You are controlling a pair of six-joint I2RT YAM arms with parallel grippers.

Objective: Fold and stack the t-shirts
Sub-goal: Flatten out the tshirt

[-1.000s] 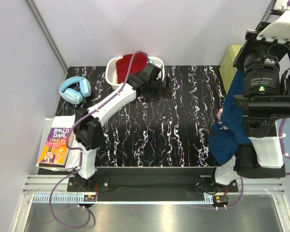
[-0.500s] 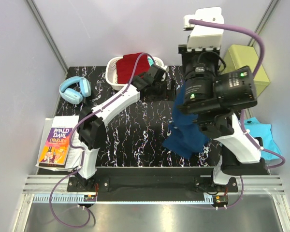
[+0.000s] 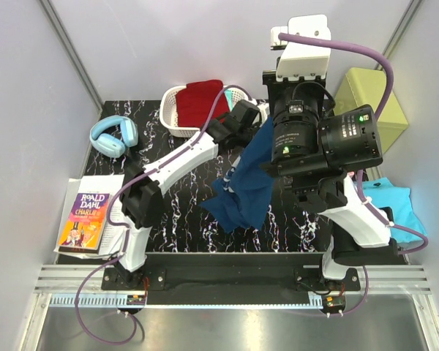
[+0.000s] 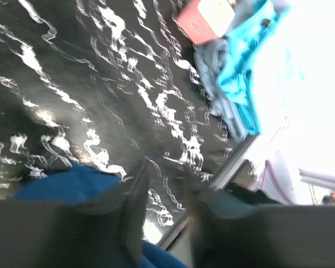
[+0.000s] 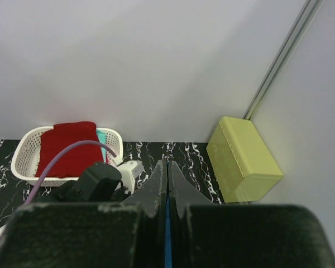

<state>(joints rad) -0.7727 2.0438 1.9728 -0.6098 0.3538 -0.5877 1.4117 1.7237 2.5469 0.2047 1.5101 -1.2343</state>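
One navy t-shirt (image 3: pixel 243 191) hangs below the right hand (image 5: pixel 167 167), whose fingers are pressed together on a thin strip of the blue cloth. This hand is raised well above the desk (image 3: pixel 175 212), and the shirt drapes freely over the desk's middle.

The left hand (image 3: pixel 243 123) sits just beside the shirt's upper edge. In the left wrist view its fingers are blurred and stand partly apart, with navy cloth low between them. Whether they grip it cannot be told.

Marbled desk surface shows on both sides of the hanging shirt, out to the near edge.

- Beyond the left hand, at the far edge: a red t-shirt (image 3: pixel 201 101) in a white basket (image 3: pixel 170 117).
- Right of the right hand: a turquoise t-shirt (image 3: pixel 396 201) and a yellow-green box (image 3: pixel 369 99).
- Well left of the left hand: headphones (image 3: pixel 113 136) and a book (image 3: pixel 84 219).
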